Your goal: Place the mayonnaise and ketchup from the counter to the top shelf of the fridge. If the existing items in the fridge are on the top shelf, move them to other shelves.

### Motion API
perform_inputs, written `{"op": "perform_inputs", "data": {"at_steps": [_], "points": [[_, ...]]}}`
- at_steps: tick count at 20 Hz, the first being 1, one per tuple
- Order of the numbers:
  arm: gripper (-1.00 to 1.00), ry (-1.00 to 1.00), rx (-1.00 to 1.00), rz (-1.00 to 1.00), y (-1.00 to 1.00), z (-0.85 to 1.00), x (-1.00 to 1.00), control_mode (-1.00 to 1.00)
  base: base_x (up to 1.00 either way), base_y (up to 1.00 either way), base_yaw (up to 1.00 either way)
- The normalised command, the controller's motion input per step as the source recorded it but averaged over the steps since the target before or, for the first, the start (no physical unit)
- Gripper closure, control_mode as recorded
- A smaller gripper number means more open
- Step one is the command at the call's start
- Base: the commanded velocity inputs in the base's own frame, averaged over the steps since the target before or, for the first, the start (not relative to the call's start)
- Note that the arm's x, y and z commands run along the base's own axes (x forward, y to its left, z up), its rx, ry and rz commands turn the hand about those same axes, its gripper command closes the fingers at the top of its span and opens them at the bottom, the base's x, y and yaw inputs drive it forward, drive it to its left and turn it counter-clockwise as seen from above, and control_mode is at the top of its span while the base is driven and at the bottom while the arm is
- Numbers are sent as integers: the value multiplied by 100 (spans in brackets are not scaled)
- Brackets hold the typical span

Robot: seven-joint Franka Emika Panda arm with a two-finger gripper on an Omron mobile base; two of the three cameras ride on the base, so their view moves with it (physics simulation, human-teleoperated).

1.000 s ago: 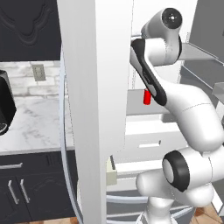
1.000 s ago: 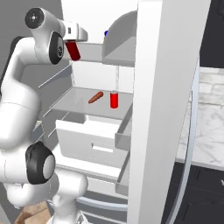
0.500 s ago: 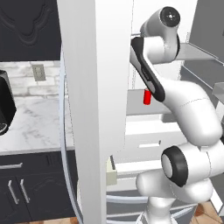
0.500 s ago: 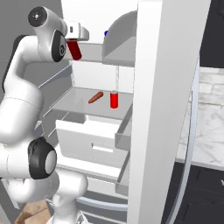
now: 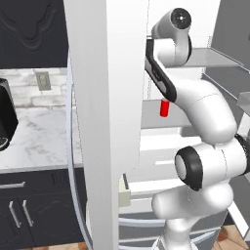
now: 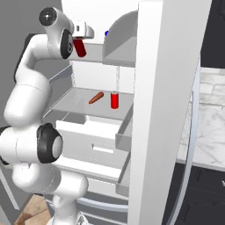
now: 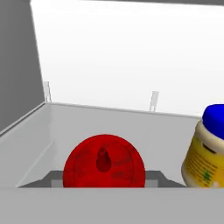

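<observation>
The ketchup [image 7: 104, 162] is seen from above in the hand view, nozzle toward the camera, directly under the hand. In the right base view the ketchup [image 6: 79, 47] hangs tilted from the gripper [image 6: 81, 43] just above the top shelf [image 6: 94, 48] of the fridge [image 6: 162, 88]; whether its base touches the board cannot be told. The fingers are closed on the ketchup, though their tips are hidden behind the bottle.

The mayonnaise [image 7: 207, 148] is seen standing upright on the same shelf, beside the ketchup and apart from it; its blue cap [image 6: 107, 33] shows at the shelf's far end in the right base view.

On the lower shelf [image 6: 79, 99], above the white drawers [image 6: 94, 140], the red can [image 6: 114, 99] stands upright, and the orange-red oval item [image 6: 96, 97] lies just beside it. The can [image 5: 165, 108] also appears in the left base view past the open fridge door [image 5: 110, 117].

The marbled table [image 5: 39, 141] is seen left of the door, with dark cabinet fronts [image 5: 29, 210] below.
</observation>
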Motion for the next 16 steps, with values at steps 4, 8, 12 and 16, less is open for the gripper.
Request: {"op": "perform_inputs", "data": {"at_steps": [4,8,12,16], "points": [[100,0,0,0,0,-1,68,-100,0,0,0],[100,1,-1,0,0,-11,49,-100,0,0,0],[100,2,0,0,0,-13,31,-100,0,0,0],[100,2,0,0,0,-7,30,-100,0,0,0]]}}
